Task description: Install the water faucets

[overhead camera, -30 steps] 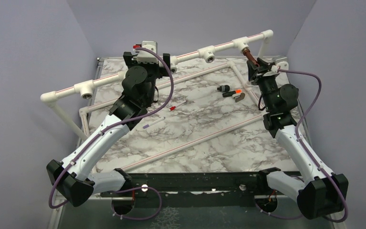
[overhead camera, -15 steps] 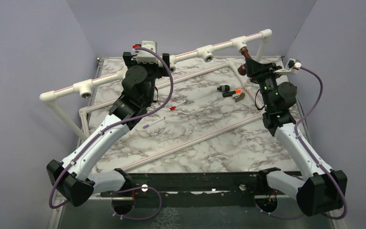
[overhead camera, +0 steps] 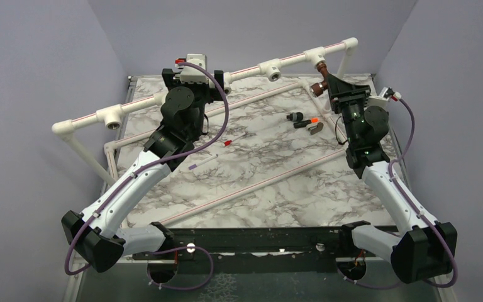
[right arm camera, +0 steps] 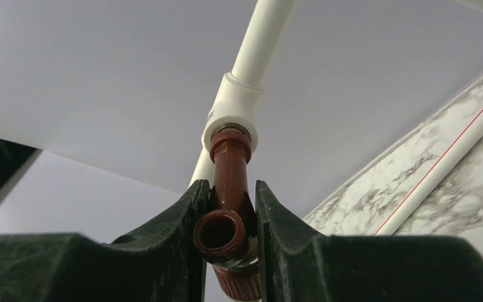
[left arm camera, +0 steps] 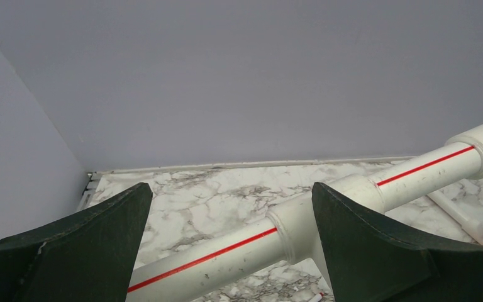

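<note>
Now, far right corner: right gripper (right arm camera: 229,189) clamps faucet (right arm camera: 229,160) at tee (right arm camera: 234,113); twist square to thread. Left gripper (left arm camera: 229,201) gapes wide.

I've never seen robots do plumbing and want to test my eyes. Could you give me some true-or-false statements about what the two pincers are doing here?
1. The right pincer is closed on the brown faucet. True.
2. The faucet is lying loose and untouched. False: it is held up, its end meeting a white tee fitting on the pipe.
3. The left pincer is open. True.
4. The left pincer holds a second faucet. False: it grips nothing; its fingers stand wide apart.
</note>
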{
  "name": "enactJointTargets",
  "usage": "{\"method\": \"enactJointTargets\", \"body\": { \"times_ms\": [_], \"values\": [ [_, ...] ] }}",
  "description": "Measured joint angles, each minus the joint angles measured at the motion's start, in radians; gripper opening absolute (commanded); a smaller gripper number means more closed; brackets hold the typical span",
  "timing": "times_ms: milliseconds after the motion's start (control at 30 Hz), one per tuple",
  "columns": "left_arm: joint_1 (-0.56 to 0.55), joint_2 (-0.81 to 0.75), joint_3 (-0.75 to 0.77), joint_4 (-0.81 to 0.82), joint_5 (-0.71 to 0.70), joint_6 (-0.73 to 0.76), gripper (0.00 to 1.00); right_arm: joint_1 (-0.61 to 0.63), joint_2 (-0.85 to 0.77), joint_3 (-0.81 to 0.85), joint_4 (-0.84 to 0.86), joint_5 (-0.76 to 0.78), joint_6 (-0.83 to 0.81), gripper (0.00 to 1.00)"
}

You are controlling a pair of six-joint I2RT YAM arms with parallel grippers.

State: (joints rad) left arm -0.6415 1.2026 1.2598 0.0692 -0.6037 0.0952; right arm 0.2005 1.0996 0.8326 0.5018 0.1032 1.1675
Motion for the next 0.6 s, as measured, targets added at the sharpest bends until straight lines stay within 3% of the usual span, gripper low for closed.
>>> {"method": "enactJointTargets", "body": {
  "times_ms": [267, 467, 533, 600],
  "values": [
    [0.0, 0.0, 0.0, 0.0, 0.0, 0.0, 0.99, -0.005, 0.0, 0.001, -0.063, 0.004, 0.299, 0.01],
    [0.0, 0.0, 0.0, 0.0, 0.0, 0.0, 0.99, -0.005, 0.0, 0.019, -0.12, -0.001, 0.421, 0.01],
    [0.0, 0.0, 0.0, 0.0, 0.0, 0.0, 0.99, -0.005, -0.001, 0.022, -0.129, -0.002, 0.44, 0.07],
    [0.0, 0.0, 0.0, 0.0, 0.0, 0.0, 0.99, -0.005, -0.001, 0.03, -0.144, -0.003, 0.448, 0.2]
  ]
}}
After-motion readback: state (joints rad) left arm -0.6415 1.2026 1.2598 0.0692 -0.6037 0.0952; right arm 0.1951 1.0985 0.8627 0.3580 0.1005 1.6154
